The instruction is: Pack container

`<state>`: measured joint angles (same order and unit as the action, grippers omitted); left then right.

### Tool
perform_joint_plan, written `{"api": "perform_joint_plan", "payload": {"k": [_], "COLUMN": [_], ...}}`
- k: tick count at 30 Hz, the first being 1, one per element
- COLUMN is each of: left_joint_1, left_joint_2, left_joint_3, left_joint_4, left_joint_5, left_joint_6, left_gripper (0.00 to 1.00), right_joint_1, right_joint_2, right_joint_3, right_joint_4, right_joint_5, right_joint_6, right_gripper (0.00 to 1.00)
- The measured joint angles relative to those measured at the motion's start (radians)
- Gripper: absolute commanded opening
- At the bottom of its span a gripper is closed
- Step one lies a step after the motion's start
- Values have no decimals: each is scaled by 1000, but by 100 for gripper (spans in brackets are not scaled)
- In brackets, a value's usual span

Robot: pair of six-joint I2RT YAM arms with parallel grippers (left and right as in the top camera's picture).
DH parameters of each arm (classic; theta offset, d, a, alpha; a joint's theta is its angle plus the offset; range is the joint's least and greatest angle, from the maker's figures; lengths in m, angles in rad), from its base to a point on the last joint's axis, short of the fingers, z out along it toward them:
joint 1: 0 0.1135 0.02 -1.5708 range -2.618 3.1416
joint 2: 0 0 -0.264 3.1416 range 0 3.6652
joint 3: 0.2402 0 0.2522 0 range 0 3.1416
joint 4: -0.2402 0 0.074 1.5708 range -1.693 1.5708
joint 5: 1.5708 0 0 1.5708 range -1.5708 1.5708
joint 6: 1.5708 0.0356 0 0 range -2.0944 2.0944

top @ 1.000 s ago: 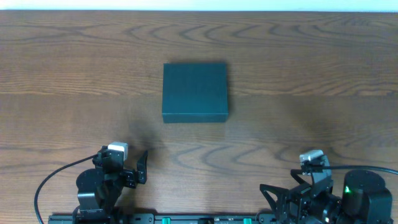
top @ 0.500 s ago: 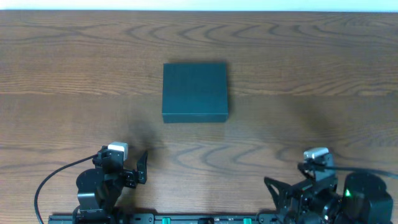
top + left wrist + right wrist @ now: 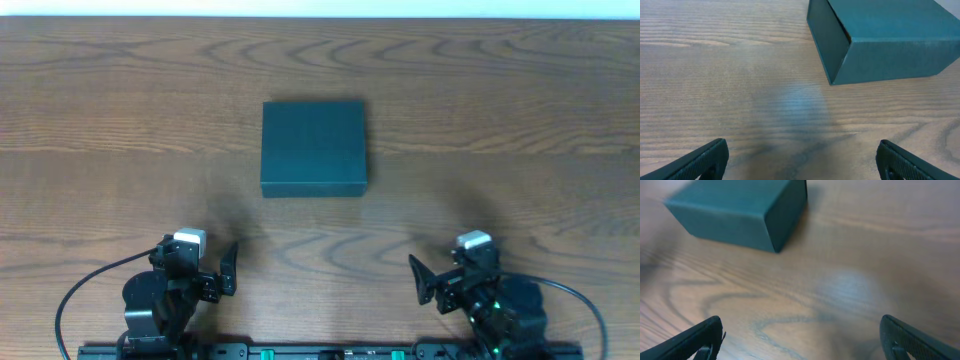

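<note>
The container (image 3: 313, 146) is a dark green-black rectangular box, lid shut, lying flat at the middle of the wooden table. It shows at the top right of the left wrist view (image 3: 880, 40) and the top left of the right wrist view (image 3: 740, 210). My left gripper (image 3: 802, 160) is open and empty near the front edge, left of the box; in the overhead view it sits at the lower left (image 3: 215, 272). My right gripper (image 3: 802, 337) is open and empty, at the lower right in the overhead view (image 3: 440, 280). No snack packets are in view.
The wooden table (image 3: 520, 120) stretches wide on both sides of the box. A black cable (image 3: 90, 285) loops from the left arm's base at the front edge.
My right arm has swung left and forward, its gripper now pointing toward the box. The left arm and the box have not moved.
</note>
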<state>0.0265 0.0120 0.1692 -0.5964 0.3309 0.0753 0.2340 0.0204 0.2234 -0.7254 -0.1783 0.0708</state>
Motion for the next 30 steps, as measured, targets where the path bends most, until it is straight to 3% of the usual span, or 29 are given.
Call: {"api": "perform_joint_plan", "payload": {"k": [30], "left_joint_1": [0], "left_joint_2": [0], "left_joint_3": [0], "left_joint_4": [0], "left_joint_5": [0], "left_joint_6": [0], "left_gripper": [95], "right_joint_1": [65], "right_joint_2": [-6], "right_joint_3": [-58], "right_joint_4": [34], "right_joint_5": [63], "right_joint_6": [5], "right_gripper": [99]}}
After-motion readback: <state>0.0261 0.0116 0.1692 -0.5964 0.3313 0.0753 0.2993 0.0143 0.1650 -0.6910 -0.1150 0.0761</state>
